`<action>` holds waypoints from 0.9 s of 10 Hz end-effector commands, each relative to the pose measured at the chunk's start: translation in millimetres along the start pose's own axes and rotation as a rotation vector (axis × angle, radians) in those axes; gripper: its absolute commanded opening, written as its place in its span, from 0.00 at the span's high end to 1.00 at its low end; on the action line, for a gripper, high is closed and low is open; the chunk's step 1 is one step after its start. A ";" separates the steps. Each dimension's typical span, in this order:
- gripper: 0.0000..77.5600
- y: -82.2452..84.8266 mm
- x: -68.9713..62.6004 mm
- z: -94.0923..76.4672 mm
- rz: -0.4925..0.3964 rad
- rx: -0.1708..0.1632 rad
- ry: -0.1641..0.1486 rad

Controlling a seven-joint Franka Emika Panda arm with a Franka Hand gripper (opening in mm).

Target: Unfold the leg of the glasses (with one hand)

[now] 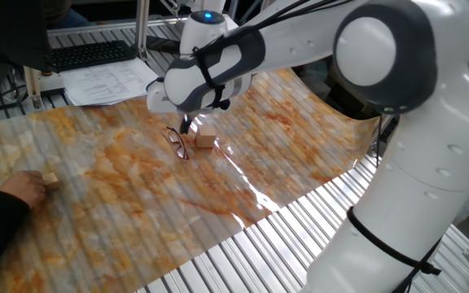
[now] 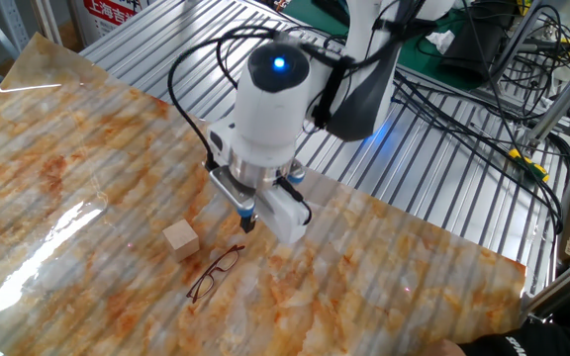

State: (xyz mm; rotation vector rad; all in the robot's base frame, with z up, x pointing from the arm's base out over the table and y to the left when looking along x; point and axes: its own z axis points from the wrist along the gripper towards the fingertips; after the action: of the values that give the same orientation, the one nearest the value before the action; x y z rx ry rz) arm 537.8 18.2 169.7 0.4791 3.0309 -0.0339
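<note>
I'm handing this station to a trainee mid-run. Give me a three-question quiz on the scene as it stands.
1. True or false: the gripper already grips the glasses.
2. What lies nearest the glasses: (a) the wooden cube, (b) the keyboard, (c) the papers?
3. Fill in: the glasses lie on the ___ mat.

Key: 1. False, it hovers above them. 2. (a). 3. Marbled orange.

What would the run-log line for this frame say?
phase: approach | tool: above glasses, no contact, jaws shut | glasses: flat on mat beside wooden cube | leg: not yet unfolded
</note>
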 end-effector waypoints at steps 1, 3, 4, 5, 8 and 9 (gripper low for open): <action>1.00 5.1 -4.1 14.2 0.028 0.003 -0.023; 1.00 7.6 -4.7 23.1 0.038 -0.001 -0.035; 1.00 8.1 -5.0 25.6 0.040 0.001 -0.037; 1.00 8.1 -5.4 27.0 0.040 0.002 -0.038; 1.00 7.8 -7.8 35.6 0.041 0.000 -0.044; 1.00 7.5 -8.6 38.4 0.042 -0.001 -0.049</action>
State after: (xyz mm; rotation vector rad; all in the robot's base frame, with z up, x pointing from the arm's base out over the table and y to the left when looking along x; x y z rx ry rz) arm 547.8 22.7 137.7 0.5320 2.9837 -0.0419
